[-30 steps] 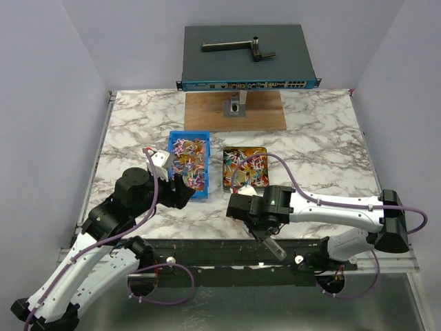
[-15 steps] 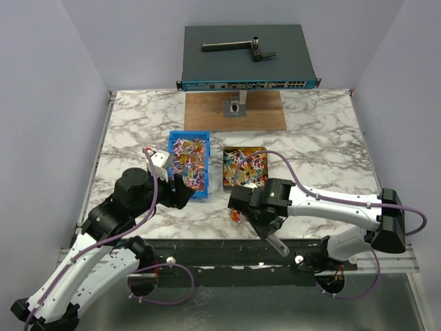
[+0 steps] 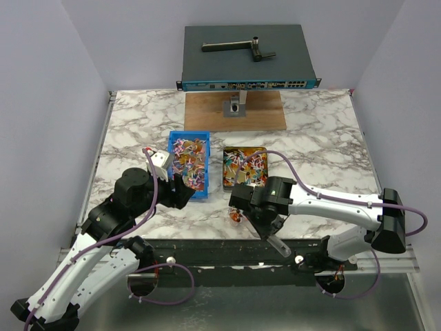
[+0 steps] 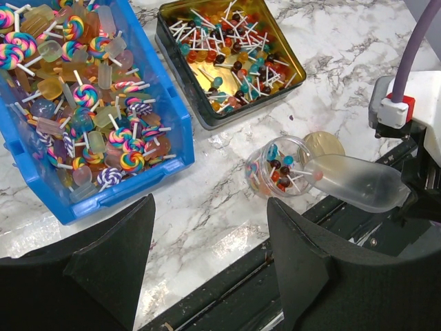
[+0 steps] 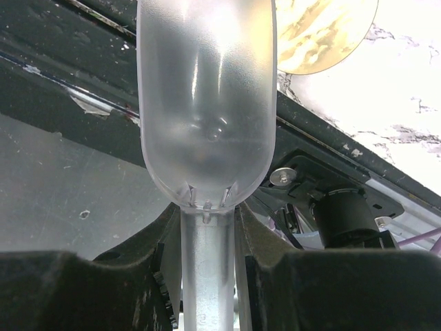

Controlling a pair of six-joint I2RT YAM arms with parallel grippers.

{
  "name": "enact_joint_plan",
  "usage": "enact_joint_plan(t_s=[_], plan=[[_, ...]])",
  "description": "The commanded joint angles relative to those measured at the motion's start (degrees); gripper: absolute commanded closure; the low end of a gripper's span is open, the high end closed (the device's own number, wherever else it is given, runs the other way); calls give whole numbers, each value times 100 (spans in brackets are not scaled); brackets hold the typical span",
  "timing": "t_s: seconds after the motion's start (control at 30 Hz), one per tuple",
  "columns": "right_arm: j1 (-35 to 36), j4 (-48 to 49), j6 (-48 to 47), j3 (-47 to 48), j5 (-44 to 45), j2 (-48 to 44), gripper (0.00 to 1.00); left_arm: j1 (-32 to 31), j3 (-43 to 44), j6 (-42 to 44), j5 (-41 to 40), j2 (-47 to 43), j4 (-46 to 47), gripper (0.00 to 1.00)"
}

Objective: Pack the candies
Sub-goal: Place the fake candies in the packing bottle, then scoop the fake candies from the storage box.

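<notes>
Candies [image 4: 83,93]: swirl lollipops and pastel wrapped pieces heaped in blue bin [image 4: 131,193]. Small ball lollipops on white sticks, red, orange, teal, in dark tin [image 4: 234,116]. Few more in clear jar [image 4: 279,165] near bench [image 4: 213,186] front edge. Gold lid [image 4: 324,143] just beside jar. Right hand [image 5: 207,248] clamped on handle of clear scoop [image 5: 207,103], scoop tip at jar rim. Left hand [image 4: 210,214] spread apart, holding nothing. Print on grey box [image 3: 248,55] at back too small to read. White marble-pattern bench, grey veins. Pale lilac walls.

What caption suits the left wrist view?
Clear scoop at a small jar of candies, beside a blue bin and a tin.
</notes>
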Motion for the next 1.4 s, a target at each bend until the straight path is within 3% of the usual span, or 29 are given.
enact_joint_plan(t_s=[0.0,0.47,0.8,1.03,1.37], plan=[[-74,-193,-85,121,-264,-205,99,23,-54,22,83,-61,38,32],[-404,-188,-156,213,-663,-554,99,22,-61,20,92,-56,34,32],[-684,-340,-294,807,719,-301,99,22,-57,21,100,-68,34,32],[-1173,-268,-885,1338,1562,101,99,22,-60,22,116,-65,36,32],[-1952,393,-1807,1624,1470,739,99,22,-56,14,180,-57,31,32]])
